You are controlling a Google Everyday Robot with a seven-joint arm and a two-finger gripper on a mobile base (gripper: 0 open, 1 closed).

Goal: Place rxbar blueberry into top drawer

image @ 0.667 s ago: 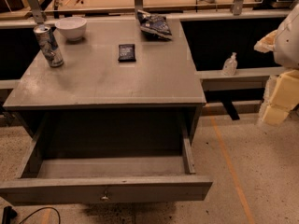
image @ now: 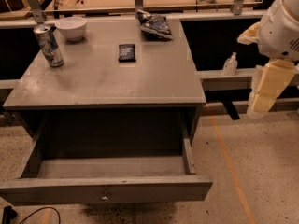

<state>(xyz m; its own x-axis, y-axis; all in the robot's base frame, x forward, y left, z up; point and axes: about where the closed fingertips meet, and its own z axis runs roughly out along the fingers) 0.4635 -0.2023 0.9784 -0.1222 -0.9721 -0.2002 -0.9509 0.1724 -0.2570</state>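
Note:
The rxbar blueberry [image: 126,52], a small flat dark bar, lies on the grey cabinet top [image: 140,85], towards the back middle. The top drawer [image: 105,188] stands pulled out wide below the top, with a small knob [image: 105,197] on its front panel. Its inside looks empty. My gripper [image: 262,91], cream-coloured, hangs from the white arm [image: 282,29] at the right edge. It is well off to the right of the cabinet, above the floor, far from the bar and holding nothing that I can see.
A drink can [image: 49,45] and a white bowl [image: 71,28] stand at the back left of the top. A wrinkly blue chip bag [image: 155,25] lies at the back right. A small bottle [image: 230,64] sits on a low ledge to the right. A wooden table runs behind.
The arm and gripper have shifted slightly to the left. The bar, the drawer and the other objects have not moved.

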